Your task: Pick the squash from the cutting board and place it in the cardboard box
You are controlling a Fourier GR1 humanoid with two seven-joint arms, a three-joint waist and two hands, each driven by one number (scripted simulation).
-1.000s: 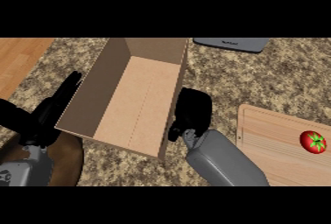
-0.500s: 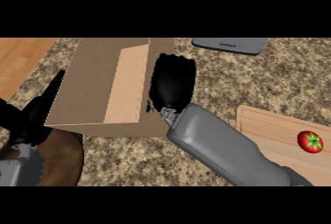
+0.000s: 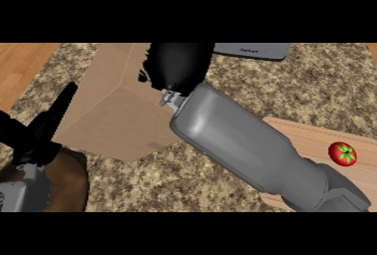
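Reaching further in over half a second, the right hand (image 3: 177, 64) now hangs over the cardboard box (image 3: 117, 119) at the surface's far edge. Whether its fingers hold anything I cannot tell; no squash shows. Left hand (image 3: 44, 132) rests open, near-left. A tomato (image 3: 342, 153) sits on the cutting board (image 3: 309, 137).

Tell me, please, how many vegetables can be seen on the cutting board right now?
1: a red tomato near the right edge of the cutting board. The right hand over the cardboard box may hide something.
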